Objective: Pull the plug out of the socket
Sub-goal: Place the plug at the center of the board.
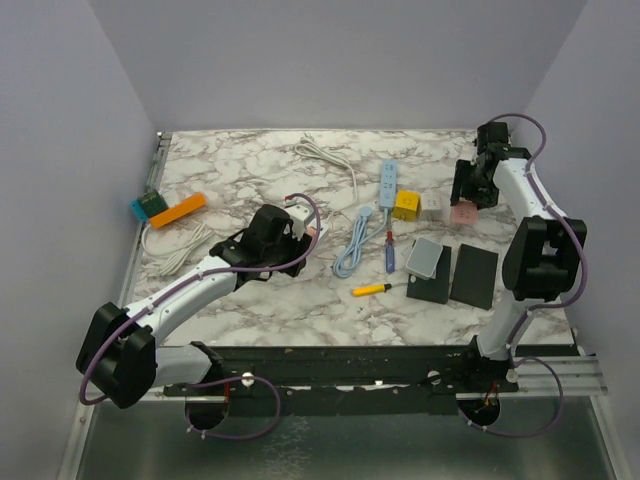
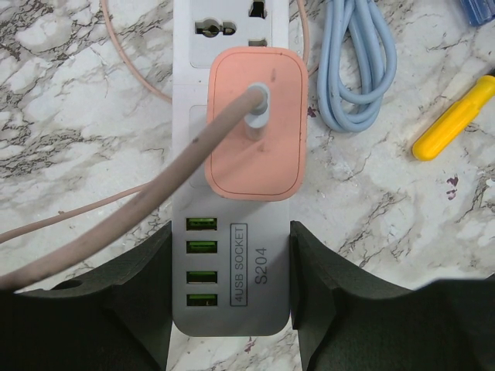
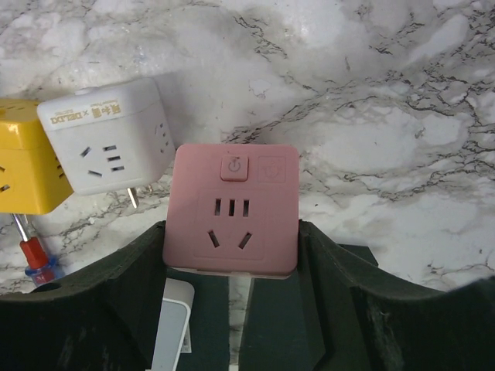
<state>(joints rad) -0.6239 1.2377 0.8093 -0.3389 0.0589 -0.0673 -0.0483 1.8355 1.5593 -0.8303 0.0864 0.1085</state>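
Printed markings on a power strip and two cube sockets.
The white power strip (image 2: 267, 309) reads "4USB SOCKET" in a box, with "S204" beside it. The pink socket cube (image 3: 232, 212) shows a power symbol on its button (image 3: 233, 167). The white cube adapter (image 3: 108, 147) has a brand label too blurred to read.

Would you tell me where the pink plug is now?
In the left wrist view, the pink plug sits in the white power strip, just above its green USB ports.
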